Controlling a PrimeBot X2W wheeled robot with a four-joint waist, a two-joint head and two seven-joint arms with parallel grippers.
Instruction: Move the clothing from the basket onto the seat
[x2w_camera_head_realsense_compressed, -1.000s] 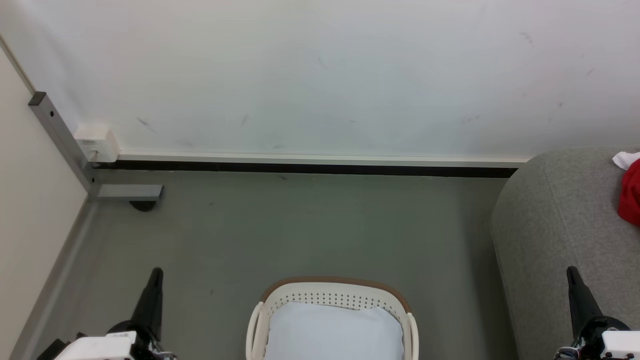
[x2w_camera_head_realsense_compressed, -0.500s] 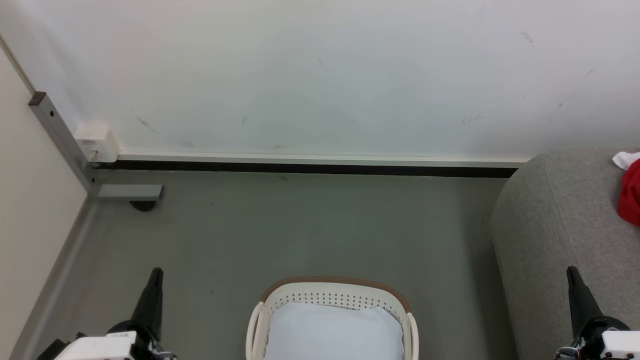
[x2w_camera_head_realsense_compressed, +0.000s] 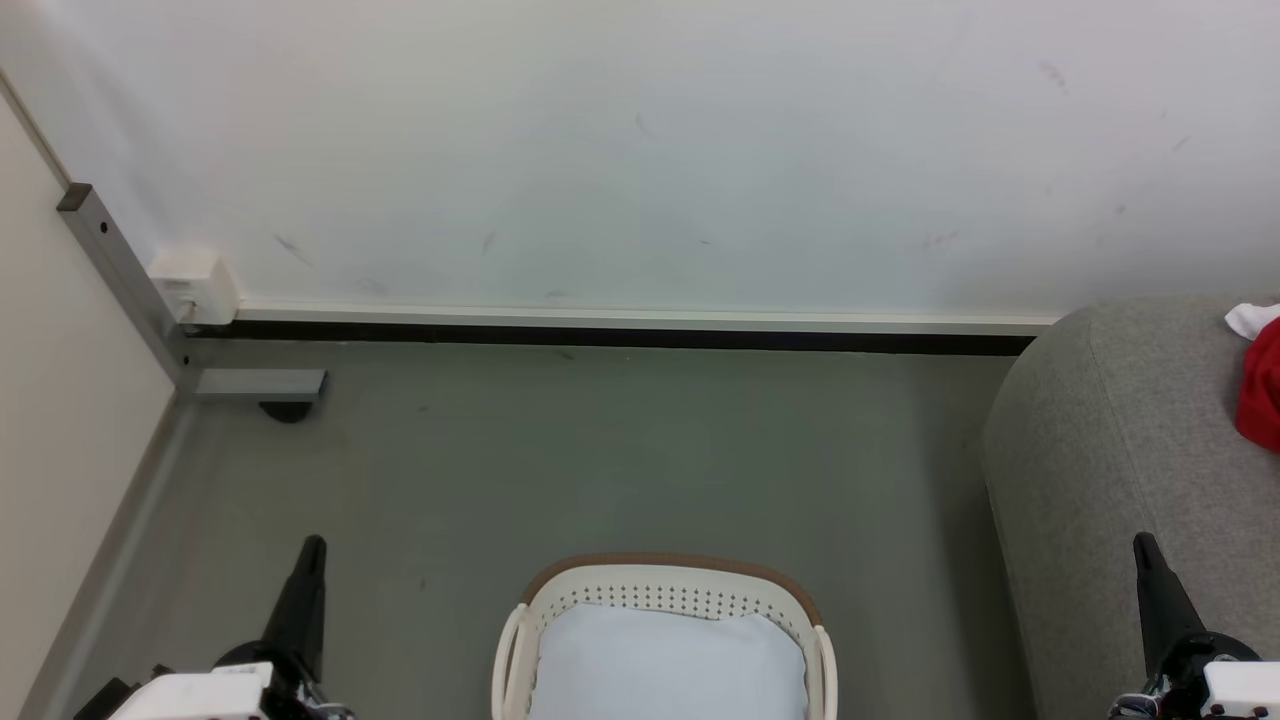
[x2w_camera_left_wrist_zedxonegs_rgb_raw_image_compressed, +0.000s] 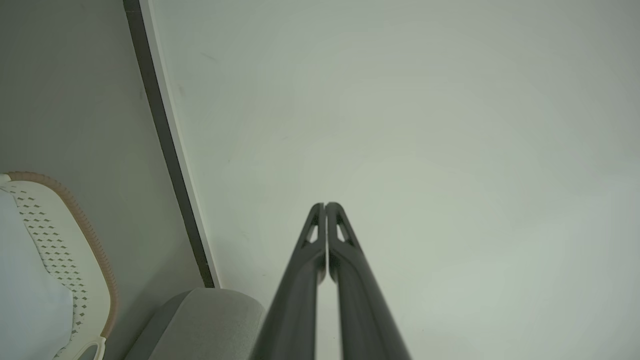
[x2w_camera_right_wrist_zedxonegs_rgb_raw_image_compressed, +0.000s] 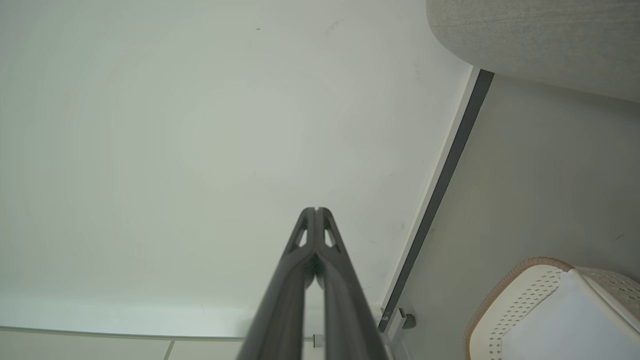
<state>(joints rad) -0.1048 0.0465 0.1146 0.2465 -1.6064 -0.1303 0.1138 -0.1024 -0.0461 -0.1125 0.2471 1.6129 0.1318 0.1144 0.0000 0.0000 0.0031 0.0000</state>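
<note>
Your left gripper (x2w_camera_left_wrist_zedxonegs_rgb_raw_image_compressed: 325, 206) and right gripper (x2w_camera_right_wrist_zedxonegs_rgb_raw_image_compressed: 316, 210) are both closed, gripping nothing, near you on either side of the basket (x2w_camera_head_realsense_compressed: 668, 574), which holds a pale cloth (x2w_camera_head_realsense_compressed: 670, 660). The clothing (x2w_camera_head_realsense_compressed: 1262, 385) lies far right on the seat (x2w_camera_head_realsense_compressed: 1100, 450).

The left gripper (x2w_camera_head_realsense_compressed: 312, 548) sits left of the basket (x2w_camera_head_realsense_compressed: 668, 563), the right gripper (x2w_camera_head_realsense_compressed: 1143, 542) well to its right, fingers pointing forward. Both pairs press together, apparently gripping nothing.
</note>
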